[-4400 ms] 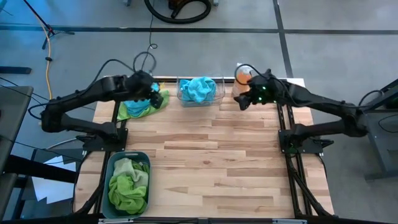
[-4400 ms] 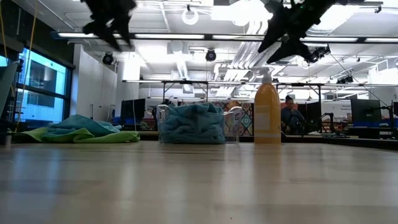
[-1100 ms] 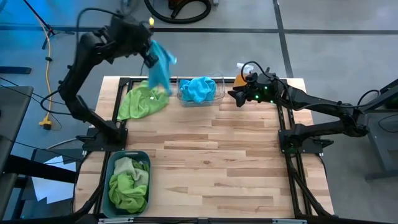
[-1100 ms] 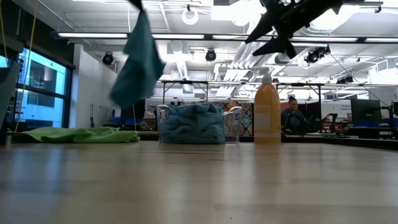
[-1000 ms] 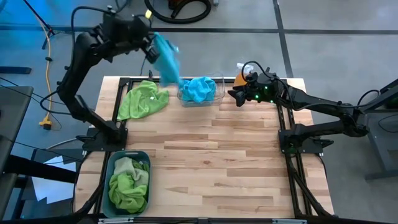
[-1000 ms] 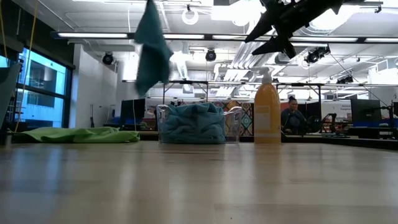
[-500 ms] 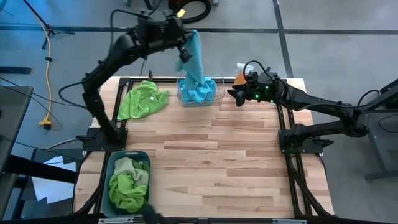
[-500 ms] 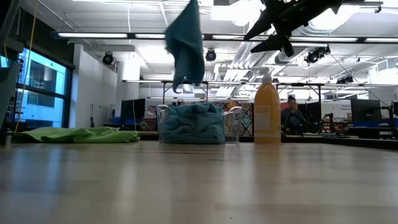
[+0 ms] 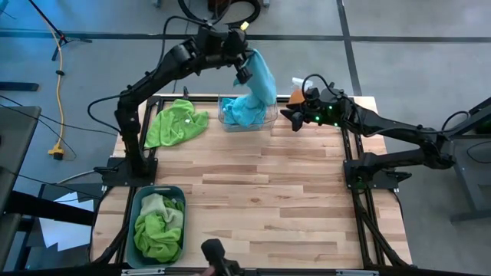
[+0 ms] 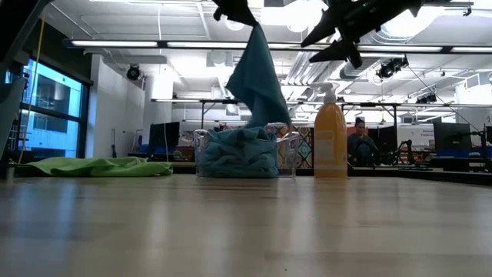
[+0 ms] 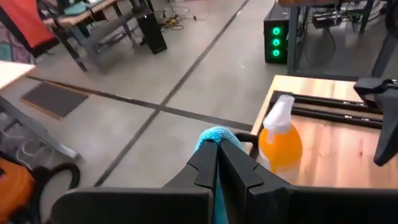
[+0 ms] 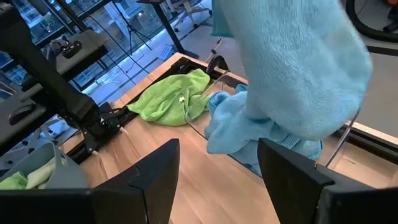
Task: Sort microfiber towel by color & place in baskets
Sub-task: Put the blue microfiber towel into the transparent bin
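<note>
My left gripper (image 9: 244, 70) is high over the table's far edge, shut on a turquoise microfiber towel (image 9: 261, 83) that hangs over the clear basket (image 9: 268, 116). That basket holds more turquoise towels (image 10: 237, 154). A lime green towel (image 9: 176, 123) lies flat on the table at the far left. The teal-grey basket (image 9: 140, 201) at the near left holds green towels (image 9: 159, 228). My right gripper (image 9: 288, 116) hovers open at the far right, next to the orange spray bottle (image 10: 330, 142), with nothing between its fingers (image 12: 155, 168). My left gripper pinches the turquoise towel's top end (image 11: 214, 134) between its two shut fingers. The towel hangs below the fingers (image 10: 257, 77). Its lower end (image 10: 269, 121) reaches the pile of turquoise towels in the clear basket.
The orange spray bottle (image 9: 298, 95) stands at the far edge, right of the clear basket. The table's wooden middle (image 9: 261, 192) is bare. A dark object (image 9: 217, 257) shows at the near edge. People and desks show in the room beyond.
My left gripper has swung along the far edge toward the table's right, carrying the turquoise towel from on top of the green towel to above the clear basket. The towel has swayed, and its lower end has come down onto the pile in the basket.
</note>
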Tool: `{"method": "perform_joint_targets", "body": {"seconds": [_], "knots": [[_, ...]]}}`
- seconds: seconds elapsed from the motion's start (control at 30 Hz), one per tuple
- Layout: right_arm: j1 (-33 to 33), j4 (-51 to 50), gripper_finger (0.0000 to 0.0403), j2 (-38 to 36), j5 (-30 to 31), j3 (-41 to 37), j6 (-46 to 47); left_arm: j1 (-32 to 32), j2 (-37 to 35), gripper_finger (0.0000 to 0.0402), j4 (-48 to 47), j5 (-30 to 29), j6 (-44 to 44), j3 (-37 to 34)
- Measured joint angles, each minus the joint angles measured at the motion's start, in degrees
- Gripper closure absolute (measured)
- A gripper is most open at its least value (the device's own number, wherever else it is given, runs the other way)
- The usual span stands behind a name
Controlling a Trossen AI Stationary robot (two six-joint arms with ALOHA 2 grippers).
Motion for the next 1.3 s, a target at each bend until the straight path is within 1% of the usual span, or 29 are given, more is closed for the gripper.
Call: {"method": "perform_joint_targets", "body": {"seconds": [0.07,0.33,0.5,0.7,0.77,0.83,0.9,1.0,1.1,1.2,1.3], "knots": [[-0.14,0.01,0.0187,-0.47,-0.12,0.00,-1.05,0.00,-0.40,0.0401,-0.31,0.03,-1.11,-1.09],[-2.56,-0.01,0.0187,-3.75,-0.10,-0.01,-3.41,0.22,-1.18,0.0401,-9.37,0.58,-4.61,-1.41],[-4.37,0.02,0.0187,-5.07,0.48,0.00,-4.07,0.13,-3.21,0.0401,-14.25,1.30,-5.44,-1.45],[-5.69,-0.02,0.0187,-5.05,0.57,0.00,-4.51,-0.17,-5.53,0.0401,-16.61,1.29,-7.96,-2.35],[-5.69,-0.02,0.0187,-5.05,0.59,-0.01,-4.52,-0.74,-7.11,0.0401,-15.21,1.32,-8.58,-5.77],[-5.69,-0.02,0.0187,-5.05,0.59,-0.01,-4.95,-1.70,-9.12,0.0401,-12.92,1.28,-9.66,-11.25],[-5.67,-0.02,0.0187,-5.05,0.59,-0.01,-5.12,-2.55,-11.89,0.0401,-9.63,1.07,-11.36,-18.49],[-5.67,-0.02,0.0187,-5.05,0.61,0.00,-5.10,-4.33,-17.24,0.0401,-3.45,-0.94,-15.84,-30.23],[-5.67,-0.02,0.0187,-5.05,1.40,-0.02,-5.08,-6.56,-22.17,0.0401,-1.97,-2.60,-20.57,-39.16],[-5.68,-0.02,0.0187,-5.05,3.22,-0.01,-4.95,-9.30,-26.71,0.0401,-4.11,-5.23,-24.51,-44.07],[-5.69,-0.01,0.0187,-5.05,5.13,-0.01,-5.12,-11.25,-30.05,0.0401,-7.11,-9.75,-25.76,-44.34]]}}
